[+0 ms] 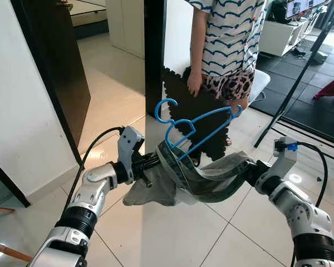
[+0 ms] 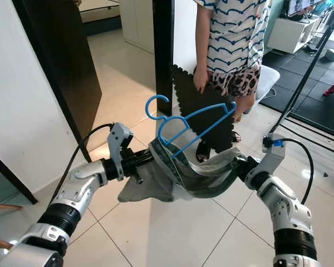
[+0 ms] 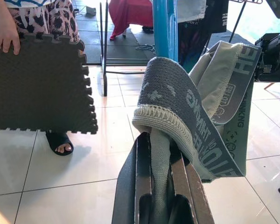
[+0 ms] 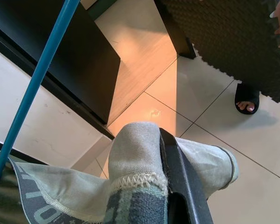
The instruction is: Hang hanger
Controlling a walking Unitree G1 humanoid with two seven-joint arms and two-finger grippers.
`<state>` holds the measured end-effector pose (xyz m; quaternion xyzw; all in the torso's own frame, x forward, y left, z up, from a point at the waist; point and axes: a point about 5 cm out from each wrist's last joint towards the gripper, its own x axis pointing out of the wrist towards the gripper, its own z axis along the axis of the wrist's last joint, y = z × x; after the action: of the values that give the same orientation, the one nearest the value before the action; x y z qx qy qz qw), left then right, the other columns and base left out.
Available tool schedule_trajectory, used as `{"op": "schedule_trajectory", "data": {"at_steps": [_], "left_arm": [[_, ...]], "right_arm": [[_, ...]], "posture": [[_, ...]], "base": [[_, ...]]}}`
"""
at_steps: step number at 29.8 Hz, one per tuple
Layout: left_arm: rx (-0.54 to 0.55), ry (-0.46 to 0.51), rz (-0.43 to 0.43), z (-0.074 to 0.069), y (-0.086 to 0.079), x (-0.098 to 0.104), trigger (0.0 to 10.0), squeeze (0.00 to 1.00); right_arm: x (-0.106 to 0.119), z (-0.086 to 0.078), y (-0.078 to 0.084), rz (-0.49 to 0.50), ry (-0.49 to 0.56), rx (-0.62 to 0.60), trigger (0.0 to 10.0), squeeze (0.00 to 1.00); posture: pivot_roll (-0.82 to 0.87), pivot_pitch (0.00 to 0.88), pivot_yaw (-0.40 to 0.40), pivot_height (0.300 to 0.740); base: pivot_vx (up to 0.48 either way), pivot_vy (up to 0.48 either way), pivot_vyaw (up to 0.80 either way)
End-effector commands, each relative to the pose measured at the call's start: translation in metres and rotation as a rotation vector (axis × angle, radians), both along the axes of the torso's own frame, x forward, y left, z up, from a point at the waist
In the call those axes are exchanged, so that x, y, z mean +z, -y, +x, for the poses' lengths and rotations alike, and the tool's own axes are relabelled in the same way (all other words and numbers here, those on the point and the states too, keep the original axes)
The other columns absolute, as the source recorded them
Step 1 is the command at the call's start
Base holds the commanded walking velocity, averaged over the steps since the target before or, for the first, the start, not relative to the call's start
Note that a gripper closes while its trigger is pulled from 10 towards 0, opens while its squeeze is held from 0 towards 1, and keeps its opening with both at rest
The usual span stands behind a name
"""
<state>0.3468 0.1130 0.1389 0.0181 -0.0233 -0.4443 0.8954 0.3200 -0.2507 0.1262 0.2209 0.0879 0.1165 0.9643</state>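
Waistband of grey garment (image 1: 211,181) is pinched by left gripper (image 1: 153,162) fingers, other end clamped by right gripper (image 1: 250,169), so cloth is stretched between them w/ blue hanger (image 1: 196,129) threaded through, hook up; no rail seen, person (image 1: 225,39) w/ mat (image 1: 203,119) behind

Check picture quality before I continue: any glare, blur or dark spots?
Left eye view: sharp; bright glare patches on the floor tiles near the left claw. Left wrist view: garment crisp, background washed out. Right wrist view: sun patch on tile, blue hanger clear.
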Motion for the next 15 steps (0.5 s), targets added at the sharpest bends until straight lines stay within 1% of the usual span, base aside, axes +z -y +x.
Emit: {"op": "schedule_trajectory", "data": {"at_steps": [1,15], "left_arm": [[-0.004,0.006,-0.016,0.002,0.0016,0.0045,10.0,0.0],[-0.006,0.004,-0.016,0.0015,0.0017,0.004,10.0,0.0]], "right_arm": [[-0.0036,-0.0019,0.0034,0.012,-0.02,-0.008,10.0,0.0],[-0.0042,-0.0023,0.0032,0.016,-0.021,-0.006,10.0,0.0]], "posture": [[-0.01,0.085,-0.042,0.74],[-0.01,0.081,-0.042,0.74]], "base": [[0.0,0.0,0.0],[0.0,0.0,0.0]]}}
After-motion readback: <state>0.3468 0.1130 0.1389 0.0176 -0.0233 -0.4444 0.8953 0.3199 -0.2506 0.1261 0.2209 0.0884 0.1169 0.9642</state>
